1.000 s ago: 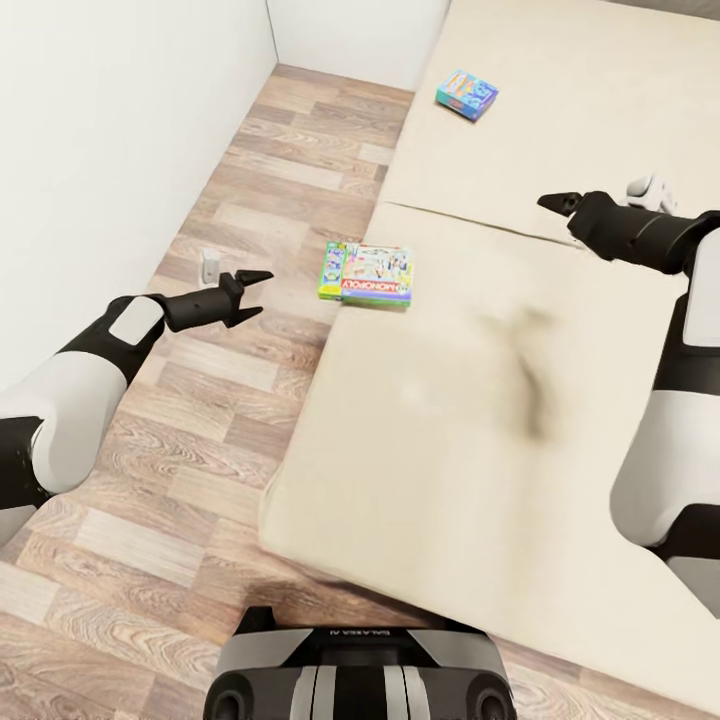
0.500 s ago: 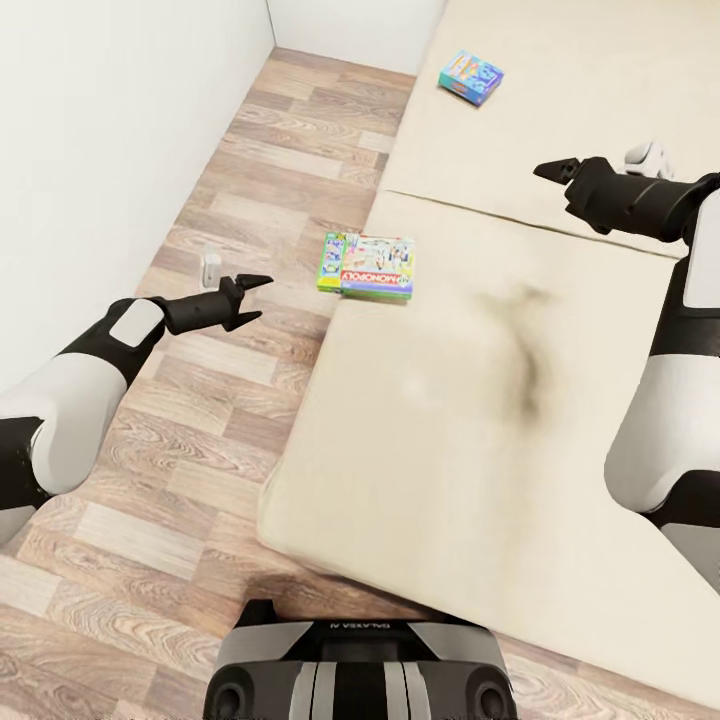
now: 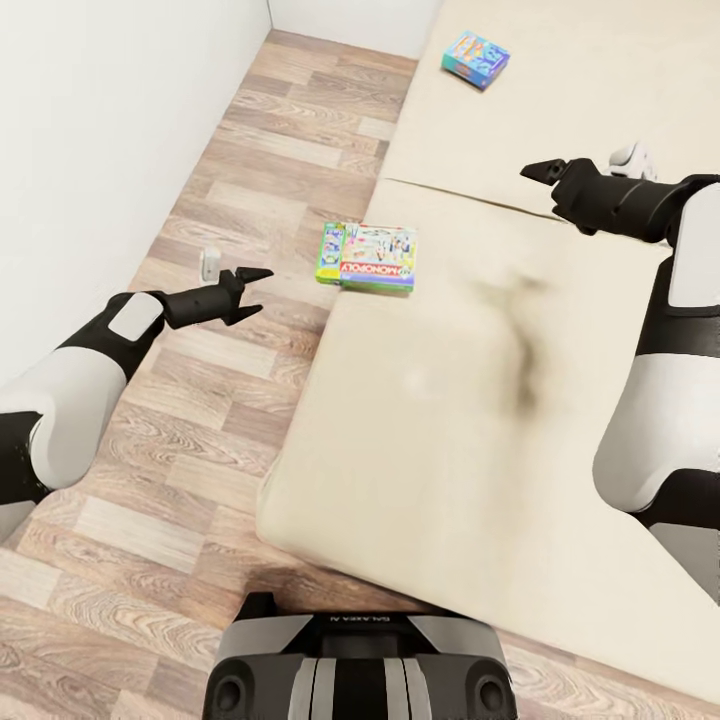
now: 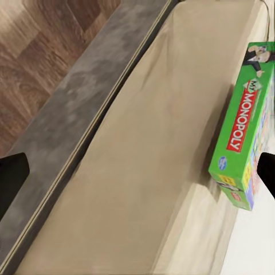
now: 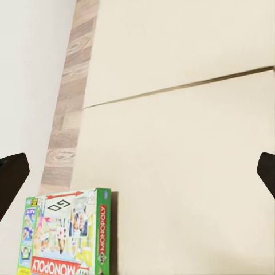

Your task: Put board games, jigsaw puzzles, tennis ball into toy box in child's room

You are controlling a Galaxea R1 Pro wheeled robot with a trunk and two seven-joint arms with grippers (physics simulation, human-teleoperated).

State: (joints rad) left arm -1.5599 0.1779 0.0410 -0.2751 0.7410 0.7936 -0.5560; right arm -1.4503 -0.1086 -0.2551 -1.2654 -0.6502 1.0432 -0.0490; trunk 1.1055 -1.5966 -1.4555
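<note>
The large green-edged Monopoly board game (image 3: 366,257) lies flat at the bed's (image 3: 480,400) left edge, just short of the seam between the two mattress sections. A smaller light-blue board game (image 3: 477,59) rests on the far section. My left gripper (image 3: 262,291) hangs open over the wood floor, left of the Monopoly box (image 4: 243,126). My right gripper (image 3: 535,172) is open above the bed, to the right of and beyond that box (image 5: 66,240). Neither holds anything. The table, toy box, jigsaw puzzles and tennis ball are out of view.
A white wall runs along the left, with a strip of wood-plank floor (image 3: 200,420) between it and the bed. The small white object (image 3: 210,263) near my left gripper is its wrist camera. My base (image 3: 360,665) stands at the bed's near corner.
The whole view has shifted, with the bed and both boxes sliding up the picture as the camera moved. My right gripper has moved a little left, toward the seam.
</note>
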